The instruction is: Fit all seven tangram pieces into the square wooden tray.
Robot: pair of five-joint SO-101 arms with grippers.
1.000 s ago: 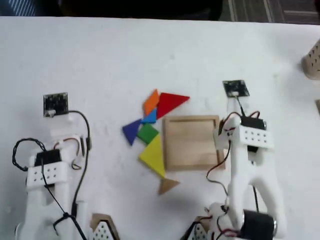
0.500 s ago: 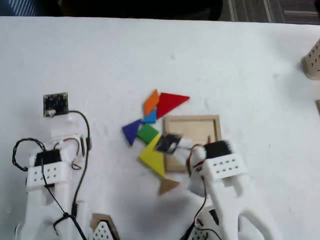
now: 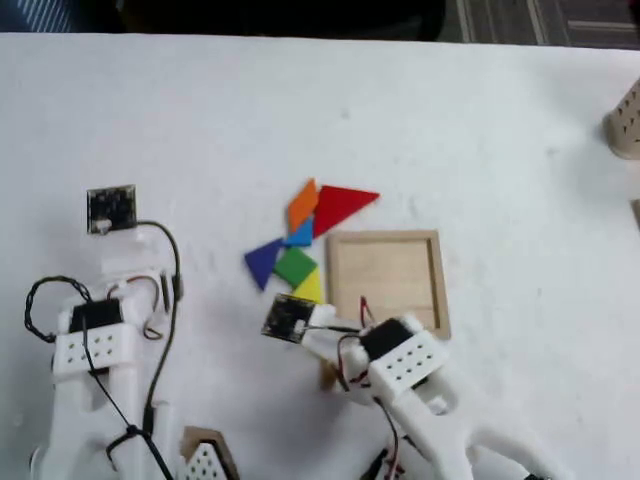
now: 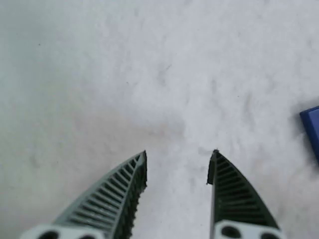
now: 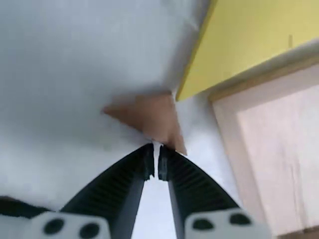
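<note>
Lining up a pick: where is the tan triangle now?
Right wrist view: the tan triangle lies just ahead of the right pincer, beside the yellow triangle's corner, outside the tray.

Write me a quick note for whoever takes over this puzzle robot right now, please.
Left pincer: open, above the table, holding nothing.
Right pincer: shut, tips at the tan triangle, next to the yellow triangle.
Wooden tray: no piece inside yet. The other five pieces cluster beside it, around the green square.
Done: nothing. Left: all seven pieces.
</note>
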